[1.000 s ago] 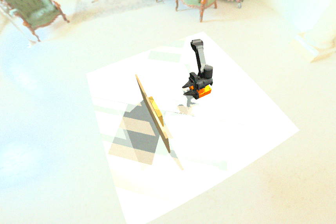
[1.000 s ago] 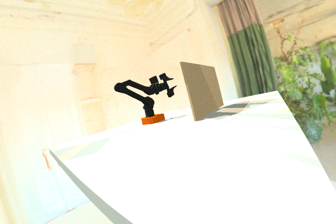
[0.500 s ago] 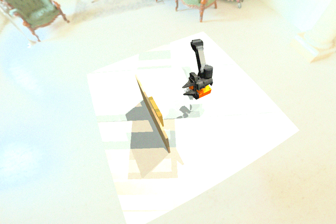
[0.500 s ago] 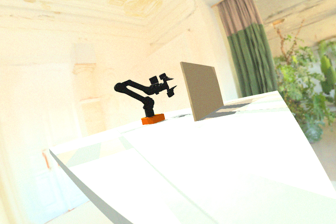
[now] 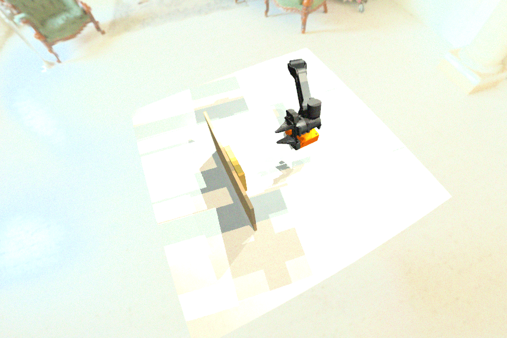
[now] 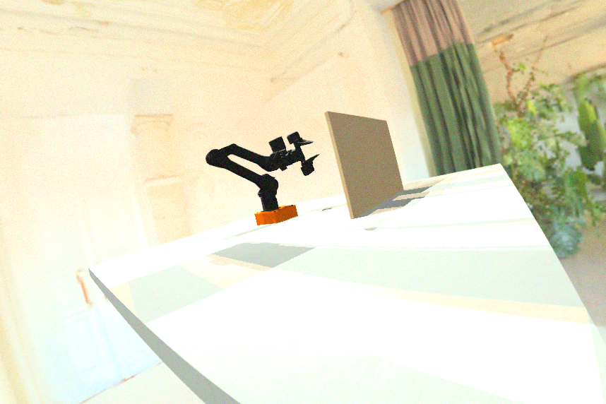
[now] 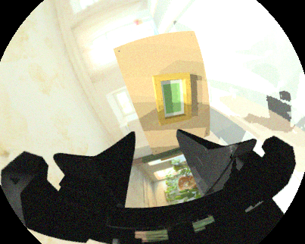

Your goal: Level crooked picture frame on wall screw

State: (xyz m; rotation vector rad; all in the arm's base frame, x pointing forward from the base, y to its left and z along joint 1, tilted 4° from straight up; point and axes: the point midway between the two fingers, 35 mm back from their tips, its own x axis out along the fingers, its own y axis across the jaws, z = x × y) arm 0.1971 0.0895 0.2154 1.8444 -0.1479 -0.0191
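Look phase of the cycle, I'd say: nothing held, arm pulled in over its orange base (image 5: 308, 139), camera aimed at the work

Left to right in the top view: wall panel (image 5: 229, 170) stands edge-on, the picture frame (image 5: 236, 166) is a yellow slab against the face turned toward the arm, then a wide gap, then the gripper (image 5: 283, 134). Fingers spread about halfway with nothing between them, well apart from the frame

Next move, as a judgement: read the tilt, decide which side sits high, then reach in, take the frame's edges, lift slightly and shift one notch toward the high side. If it reads level, nothing more to do

View differences:
- wrist: only view with the frame's face (image 7: 173, 99), gold border, green centre, on the panel. The whole view is rolled, so I cannot tell level from crooked here
- exterior: only the panel's bare back (image 6: 364, 164); frame hidden behind it. Shows the arm's folded height well
- top: shows the standoff, not the tilt
- screw and notched strip: hidden everywhere
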